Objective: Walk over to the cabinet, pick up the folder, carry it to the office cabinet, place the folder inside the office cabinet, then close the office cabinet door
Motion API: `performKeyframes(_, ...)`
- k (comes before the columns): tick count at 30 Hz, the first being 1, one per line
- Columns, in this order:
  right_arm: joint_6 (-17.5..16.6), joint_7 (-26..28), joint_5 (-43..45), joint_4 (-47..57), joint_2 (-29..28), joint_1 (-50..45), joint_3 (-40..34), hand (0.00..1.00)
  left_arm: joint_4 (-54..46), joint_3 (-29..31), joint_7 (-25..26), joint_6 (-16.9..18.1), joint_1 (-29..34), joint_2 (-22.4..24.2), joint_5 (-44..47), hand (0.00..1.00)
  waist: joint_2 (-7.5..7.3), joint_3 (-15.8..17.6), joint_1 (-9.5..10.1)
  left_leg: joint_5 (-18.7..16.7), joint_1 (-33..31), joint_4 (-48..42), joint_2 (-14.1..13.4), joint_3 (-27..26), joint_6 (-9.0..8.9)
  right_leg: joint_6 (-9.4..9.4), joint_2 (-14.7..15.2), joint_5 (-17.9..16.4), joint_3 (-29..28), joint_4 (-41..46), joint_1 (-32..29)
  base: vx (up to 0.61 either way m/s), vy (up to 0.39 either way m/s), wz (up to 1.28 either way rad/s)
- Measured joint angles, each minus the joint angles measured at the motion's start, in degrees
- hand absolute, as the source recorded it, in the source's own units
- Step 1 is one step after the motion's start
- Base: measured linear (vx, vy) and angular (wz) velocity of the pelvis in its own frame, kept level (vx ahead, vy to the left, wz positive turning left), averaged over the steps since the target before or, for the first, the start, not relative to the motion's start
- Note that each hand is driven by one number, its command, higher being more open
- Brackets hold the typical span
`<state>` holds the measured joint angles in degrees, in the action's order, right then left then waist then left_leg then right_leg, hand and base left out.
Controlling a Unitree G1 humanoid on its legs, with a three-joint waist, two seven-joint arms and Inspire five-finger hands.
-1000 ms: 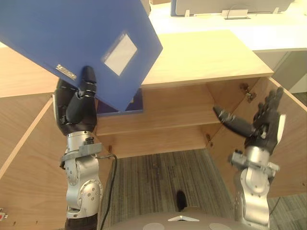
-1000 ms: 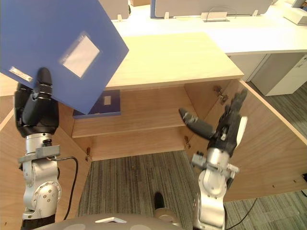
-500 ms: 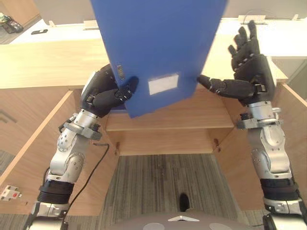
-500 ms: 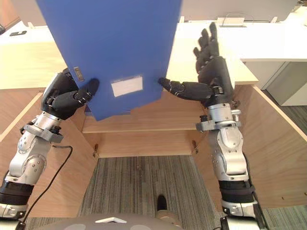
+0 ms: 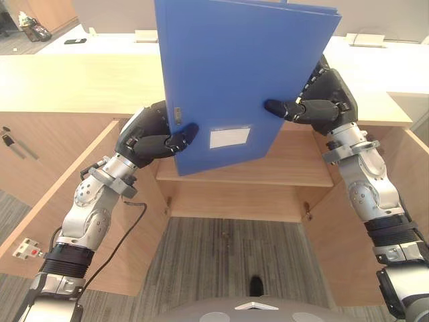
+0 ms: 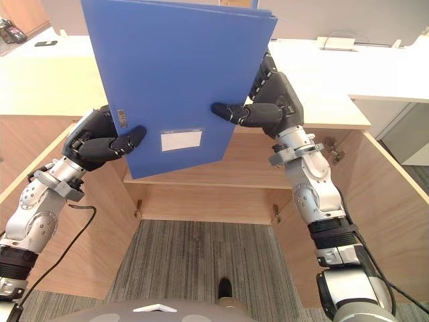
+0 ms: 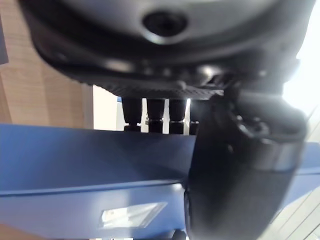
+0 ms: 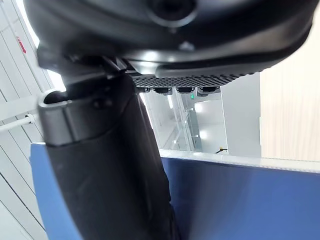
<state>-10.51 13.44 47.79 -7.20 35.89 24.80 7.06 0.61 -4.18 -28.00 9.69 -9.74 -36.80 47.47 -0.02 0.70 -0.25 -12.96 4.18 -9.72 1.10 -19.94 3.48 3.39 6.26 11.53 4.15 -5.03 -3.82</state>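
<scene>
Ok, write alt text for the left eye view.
The left hand holds a blue folder raised before an open wooden cabinet: the left hand pinches its left edge, the right hand is open at its right edge. A shelf shows below the folder.

1 blue folder (image 5: 234, 67), 1 white label (image 5: 229, 137); 2 hands: left hand (image 5: 151, 134), right hand (image 5: 322, 100); 1 office cabinet (image 5: 67, 87), 2 open doors, 1 shelf (image 5: 268, 174).

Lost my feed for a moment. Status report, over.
Left hand shut on folder, right hand open at its edge. Held upright before open cabinet. Its shelf partly hidden behind.
</scene>
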Motion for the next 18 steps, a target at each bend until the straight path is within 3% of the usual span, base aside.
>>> performKeyframes(5,1.0,3.2,7.0,-4.2,1.8,4.3,4.6,1.00,0.5,-1.3,-0.8,0.0,-0.3,-0.6,2.7,0.00,-0.82,-0.5,0.04,0.2,-0.5,-0.2,0.4,0.6,0.40,0.09,0.5,0.2,0.4,0.0,-0.1,-0.04,-0.011,0.07)
performKeyframes(6,1.7,4.8,8.2,-4.4,3.5,5.5,7.1,0.00,0.7,-2.6,-1.3,0.0,-0.9,-1.3,3.9,0.00,-0.83,-0.5,0.08,0.3,-0.7,-0.2,0.4,0.7,0.51,-0.02,0.6,0.5,0.4,0.0,-0.2,-0.04,-0.004,0.05)
performKeyframes(11,4.8,10.3,13.5,-5.9,9.2,10.6,17.2,0.00,3.6,-6.9,-4.3,-0.2,-4.0,-5.1,6.4,0.00,-1.56,-1.0,0.57,0.4,-0.7,-0.1,0.4,0.7,0.53,-0.12,0.5,0.6,0.4,0.0,-0.3,-0.02,-0.007,0.01)
performKeyframes(18,6.6,14.8,15.7,-5.4,10.9,10.9,22.8,0.00,7.0,-10.2,-5.0,-1.5,-4.0,-6.0,9.2,0.00,-2.14,-1.3,1.23,0.4,-0.6,-0.1,0.3,0.7,0.52,-0.63,0.4,1.1,0.5,0.0,-0.3,0.00,0.000,0.00)
